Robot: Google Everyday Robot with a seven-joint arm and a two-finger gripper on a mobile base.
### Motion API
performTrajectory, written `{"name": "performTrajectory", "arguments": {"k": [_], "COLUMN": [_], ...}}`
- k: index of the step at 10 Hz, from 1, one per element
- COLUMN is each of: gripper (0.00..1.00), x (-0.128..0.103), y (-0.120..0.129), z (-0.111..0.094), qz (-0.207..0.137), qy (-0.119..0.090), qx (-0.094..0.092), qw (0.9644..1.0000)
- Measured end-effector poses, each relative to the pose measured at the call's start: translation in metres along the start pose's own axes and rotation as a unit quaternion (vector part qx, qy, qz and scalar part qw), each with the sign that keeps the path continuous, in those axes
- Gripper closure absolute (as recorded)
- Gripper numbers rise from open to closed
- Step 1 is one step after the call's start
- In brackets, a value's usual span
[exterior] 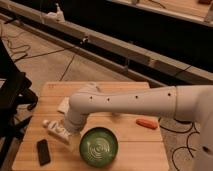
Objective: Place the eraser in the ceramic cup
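One white arm (125, 102) reaches in from 3 o'clock across the table (132, 147). Its gripper (74, 139) hangs well above the table between the bottle (56, 129) and the plate (98, 146), jaws spread, holding nothing. The eraser (43, 151) lies flat on the wood at the plate's 9 o'clock, apart from the gripper. The bottle, seemingly on its side, is at the plate's 10 o'clock, just beside the gripper. A white block (63, 105) shows behind the arm at 11 o'clock, and an orange piece (146, 123) lies at 2 o'clock.
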Motion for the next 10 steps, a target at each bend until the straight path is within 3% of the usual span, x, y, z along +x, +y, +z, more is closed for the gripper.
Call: {"name": "performTrajectory", "arguments": {"k": [2, 3, 5, 6, 7, 8, 10], "gripper": [0.2, 0.2, 0.2, 0.2, 0.2, 0.2, 0.2], "x": [-0.024, -0.036, -0.06, -0.07, -0.082, -0.096, -0.106], "y": [-0.009, -0.012, -0.021, -0.024, -0.025, -0.027, -0.027], "z": [0.028, 0.039, 0.058, 0.064, 0.071, 0.078, 0.083], "qz": [-0.042, -0.069, -0.126, -0.152, -0.186, -0.229, -0.264], "qy": [-0.015, -0.025, -0.055, -0.068, -0.08, -0.093, -0.1], "qx": [-0.031, -0.048, -0.079, -0.092, -0.106, -0.121, -0.135], "qw": [0.9985, 0.9962, 0.9873, 0.9817, 0.9734, 0.9613, 0.9498]}}
